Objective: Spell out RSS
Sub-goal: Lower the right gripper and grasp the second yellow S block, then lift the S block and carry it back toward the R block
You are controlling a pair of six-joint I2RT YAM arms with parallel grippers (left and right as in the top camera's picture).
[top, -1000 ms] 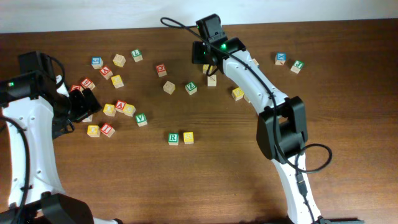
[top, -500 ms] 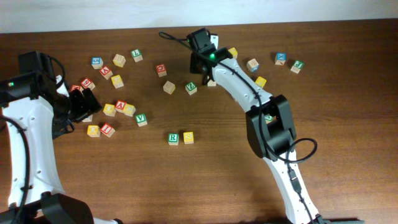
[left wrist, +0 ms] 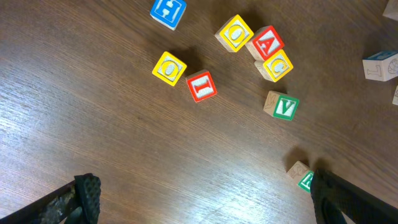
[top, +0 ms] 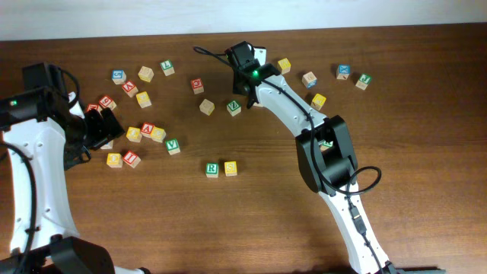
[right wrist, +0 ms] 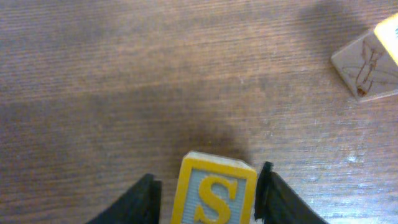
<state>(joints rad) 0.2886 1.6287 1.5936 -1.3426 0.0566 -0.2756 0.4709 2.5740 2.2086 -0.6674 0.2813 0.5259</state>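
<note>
Right wrist view: yellow S cube (right wrist: 214, 193) sits between the right fingers (right wrist: 144, 200), unclamped; left fingers (left wrist: 86, 198) gape wide, empty.

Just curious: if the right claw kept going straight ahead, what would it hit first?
Most likely the yellow S cube, which sits between the right gripper's fingers; past it only bare table shows, though depth is hard to judge.

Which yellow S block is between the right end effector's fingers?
The S block flanked by the right end effector in its wrist view; the other S sits beside the green R.
</note>
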